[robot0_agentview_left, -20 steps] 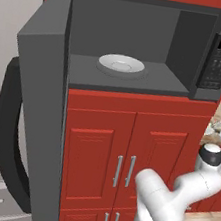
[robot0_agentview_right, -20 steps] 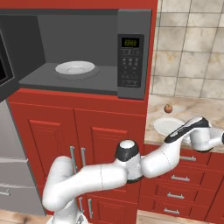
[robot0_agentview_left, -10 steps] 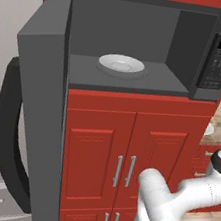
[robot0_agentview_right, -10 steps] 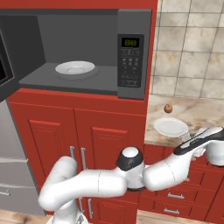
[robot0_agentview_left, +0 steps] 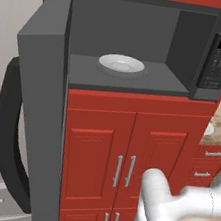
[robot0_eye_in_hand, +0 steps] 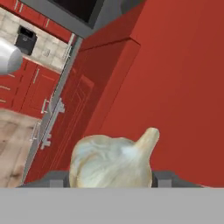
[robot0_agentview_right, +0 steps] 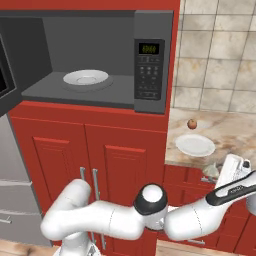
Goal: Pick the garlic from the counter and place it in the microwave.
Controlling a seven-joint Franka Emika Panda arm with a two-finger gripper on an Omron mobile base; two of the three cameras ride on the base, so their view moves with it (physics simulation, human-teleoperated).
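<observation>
The garlic (robot0_eye_in_hand: pixel 111 162), an off-white lumpy bulb with a stubby stem, sits between my two dark fingertips, and my gripper (robot0_eye_in_hand: pixel 110 176) is shut on it. From the right base, the garlic (robot0_agentview_right: pixel 211 170) hangs at the counter's front edge, with the gripper (robot0_agentview_right: pixel 218 172) around it and the white hand just to its right. The counter (robot0_agentview_right: pixel 227 131) is a tan speckled slab. To the left, higher up, stands the dark grey microwave (robot0_agentview_right: pixel 152 60) with its door (robot0_agentview_left: pixel 39 96) swung wide open.
A white plate (robot0_agentview_right: pixel 86 77) lies inside the microwave cavity. Another white plate (robot0_agentview_right: pixel 195 145) and a small reddish-brown ball (robot0_agentview_right: pixel 192 123) rest on the counter. Red cabinet doors (robot0_agentview_left: pixel 120 154) with silver handles sit below the microwave. A tiled wall (robot0_agentview_right: pixel 215 55) backs the counter.
My hand has moved right and slightly down, from over the counter plate to the counter's front edge. In the left base view the forearm has swung further right, out of frame.
</observation>
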